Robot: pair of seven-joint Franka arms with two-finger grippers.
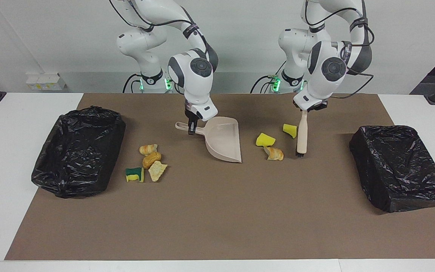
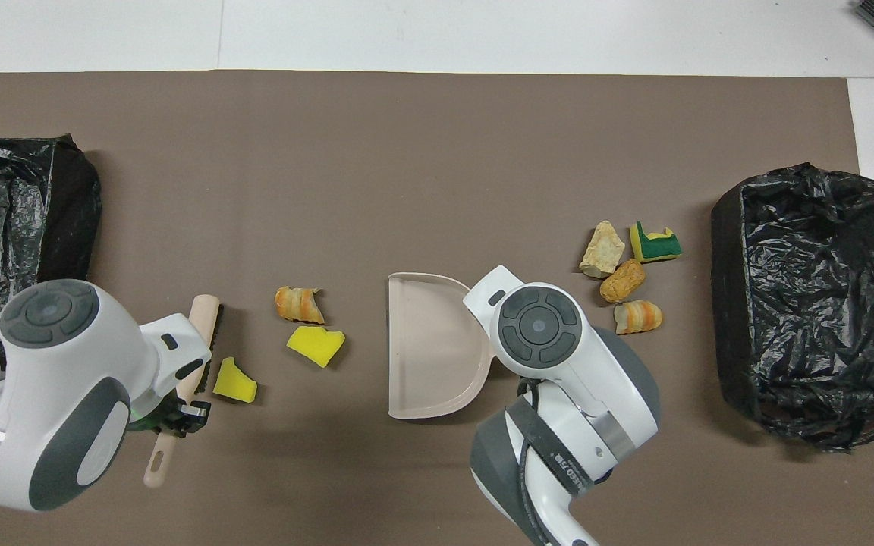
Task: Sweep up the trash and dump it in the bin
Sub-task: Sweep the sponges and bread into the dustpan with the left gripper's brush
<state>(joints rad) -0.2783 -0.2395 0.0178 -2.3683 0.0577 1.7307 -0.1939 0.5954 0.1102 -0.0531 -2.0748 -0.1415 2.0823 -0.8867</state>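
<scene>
With the left end effector (image 1: 303,112) clamped on the brush (image 1: 302,136) and the right end effector (image 1: 191,129) seemingly gripping the dustpan (image 1: 223,144), a hard sweep could scatter scraps (image 1: 270,146) past it.

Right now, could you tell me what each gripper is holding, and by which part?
The left gripper holds the brush by its handle; the right gripper holds the dustpan by its handle.

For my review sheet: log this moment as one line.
left gripper: shut on brush | right gripper: shut on dustpan handle | dustpan empty | scraps on mat
</scene>
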